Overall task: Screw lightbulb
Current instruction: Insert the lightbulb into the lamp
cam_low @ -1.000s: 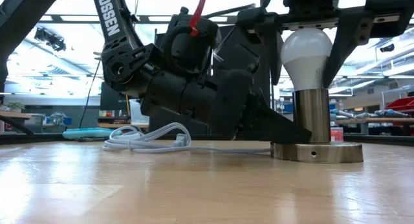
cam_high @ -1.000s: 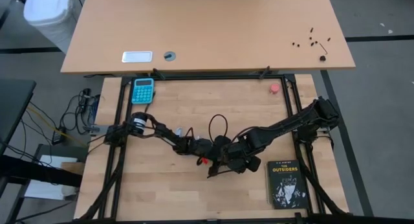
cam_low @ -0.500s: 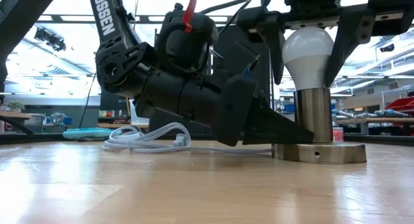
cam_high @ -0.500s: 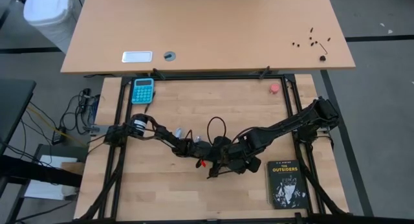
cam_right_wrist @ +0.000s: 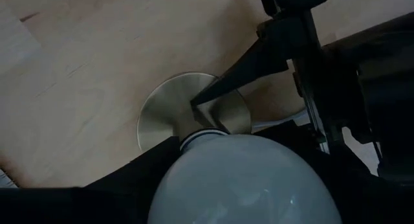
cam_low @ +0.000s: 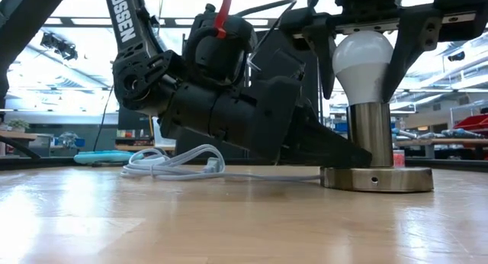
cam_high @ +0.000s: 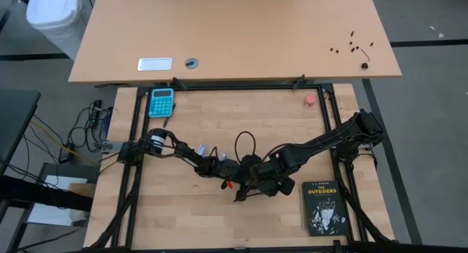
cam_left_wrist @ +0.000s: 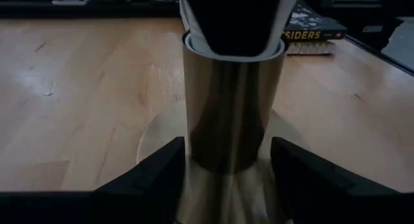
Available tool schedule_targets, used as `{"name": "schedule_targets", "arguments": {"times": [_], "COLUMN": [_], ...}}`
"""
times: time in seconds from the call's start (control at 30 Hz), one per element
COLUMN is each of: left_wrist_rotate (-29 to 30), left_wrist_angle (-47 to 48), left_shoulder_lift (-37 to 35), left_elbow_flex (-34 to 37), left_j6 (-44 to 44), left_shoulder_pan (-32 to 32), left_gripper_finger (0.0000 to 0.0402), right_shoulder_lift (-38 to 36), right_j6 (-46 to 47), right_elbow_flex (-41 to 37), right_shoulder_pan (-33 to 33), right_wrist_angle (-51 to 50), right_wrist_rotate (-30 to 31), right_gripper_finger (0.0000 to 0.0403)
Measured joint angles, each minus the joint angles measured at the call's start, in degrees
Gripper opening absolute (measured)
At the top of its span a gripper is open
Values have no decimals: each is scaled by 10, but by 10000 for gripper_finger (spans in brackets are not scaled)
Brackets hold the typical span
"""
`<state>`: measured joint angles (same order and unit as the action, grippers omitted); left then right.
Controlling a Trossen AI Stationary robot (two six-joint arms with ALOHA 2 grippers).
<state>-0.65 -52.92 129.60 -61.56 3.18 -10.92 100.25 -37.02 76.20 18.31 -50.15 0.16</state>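
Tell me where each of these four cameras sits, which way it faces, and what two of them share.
High view: overhead, facing straight down at the table; both arms meet mid-table.
Low view: at tabletop height, facing level; lightbulb upright in the socket.
Left wrist view: on the left arm, facing the socket's stem between the left tool fingers.
Right wrist view: on the right arm, looking down over the bulb held in the right tool.
Both wrist views share the socket and bulb.

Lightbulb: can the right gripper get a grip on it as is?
Probably yes. The right gripper hangs straight over the lightbulb, fingers down either side of the globe. The left gripper flanks only the socket post below, leaving the globe free.
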Motion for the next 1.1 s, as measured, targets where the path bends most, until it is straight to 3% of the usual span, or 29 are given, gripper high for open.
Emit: {"name": "schedule_targets", "arguments": {"times": [0.17, 0.73, 0.97, 1.1], "left_wrist_rotate": [-1, 44, 54, 56], "left_wrist_angle": [60, 49, 47, 45], "left_shoulder_lift": [-31, -17, -9, -8], "left_elbow_flex": [0, -39, -44, -44], "left_j6": [2, -16, -16, -15], "left_shoulder_pan": [0, -2, -3, -3], "left_gripper_finger": [232, 229, 164, 162], "right_shoulder_lift": [0, -1, -1, -1], "right_j6": [1, 7, 11, 11], "right_elbow_flex": [0, 0, -1, -1], "right_shoulder_pan": [0, 0, 0, 0], "right_wrist_angle": [-1, -3, -4, -4], "right_wrist_rotate": [2, 2, 2, 2], "right_gripper_finger": [273, 274, 273, 273]}}
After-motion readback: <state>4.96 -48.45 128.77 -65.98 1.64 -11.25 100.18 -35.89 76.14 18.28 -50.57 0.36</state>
